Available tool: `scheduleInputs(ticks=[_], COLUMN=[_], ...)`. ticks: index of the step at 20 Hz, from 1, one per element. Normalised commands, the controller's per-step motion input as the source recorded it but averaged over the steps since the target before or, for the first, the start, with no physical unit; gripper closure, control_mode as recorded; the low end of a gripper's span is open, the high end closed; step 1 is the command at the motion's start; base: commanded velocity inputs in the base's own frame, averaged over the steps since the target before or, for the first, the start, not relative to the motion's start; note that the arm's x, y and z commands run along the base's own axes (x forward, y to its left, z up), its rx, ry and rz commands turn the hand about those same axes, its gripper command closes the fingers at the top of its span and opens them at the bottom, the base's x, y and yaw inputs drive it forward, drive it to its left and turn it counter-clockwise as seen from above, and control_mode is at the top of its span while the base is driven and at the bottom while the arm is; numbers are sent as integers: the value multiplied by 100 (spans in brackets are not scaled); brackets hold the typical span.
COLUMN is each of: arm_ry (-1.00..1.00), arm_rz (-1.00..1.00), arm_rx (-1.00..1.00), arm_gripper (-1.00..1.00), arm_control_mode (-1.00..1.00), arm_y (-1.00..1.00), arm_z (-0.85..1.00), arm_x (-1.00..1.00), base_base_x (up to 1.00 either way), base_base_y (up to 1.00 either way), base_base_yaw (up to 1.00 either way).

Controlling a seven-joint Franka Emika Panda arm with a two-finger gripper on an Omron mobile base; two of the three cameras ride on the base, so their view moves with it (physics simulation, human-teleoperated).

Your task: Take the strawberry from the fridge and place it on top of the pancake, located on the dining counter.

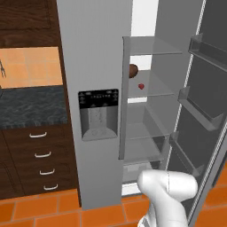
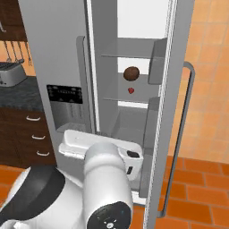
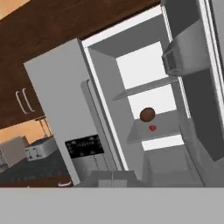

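The fridge point(image 1: 95, 66) stands with its right door point(image 1: 199, 111) swung open, showing glass shelves. On a middle shelf lies the tiny red strawberry point(image 1: 141, 86) point(image 2: 130, 91) point(image 3: 152, 128), just below and beside a larger brown round object point(image 1: 133, 70) point(image 2: 131, 73) point(image 3: 147, 114). My gripper point(image 3: 113, 180) is shut with nothing in it. It hangs in front of the open compartment, well short of the strawberry and above the level of its shelf. The pancake and the dining counter are out of view.
The closed left fridge door carries a black dispenser panel point(image 1: 98, 113). To the left are a black-topped counter point(image 1: 31, 106) with dark drawers point(image 1: 40, 159) and a toaster point(image 2: 11, 74). Door bins point(image 1: 199, 111) jut from the open door on the right. The floor is orange tile point(image 2: 197, 188).
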Motion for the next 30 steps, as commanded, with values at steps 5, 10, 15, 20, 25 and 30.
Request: scheduleInputs(ticks=[5,10,15,20,25,30], arm_ry=[79,49,18,8,-7,-22], arm_rz=[-2,-3,-17,-7,1,0], arm_rx=[-37,-12,-6,-3,0,-1], arm_gripper=[100,100,-100,-100,-100,-100], arm_control_mode=[-100,-100,-100,-100,-100,-100], arm_y=[97,81,87,18,-6,1], arm_z=[16,-7,-71,-19,0,27], arm_x=[28,8,9,-5,-39,-34], base_base_x=[0,0,0,0,0,0], base_base_y=[0,0,0,0,0,0], base_base_yaw=[0,0,0,0,0,0])
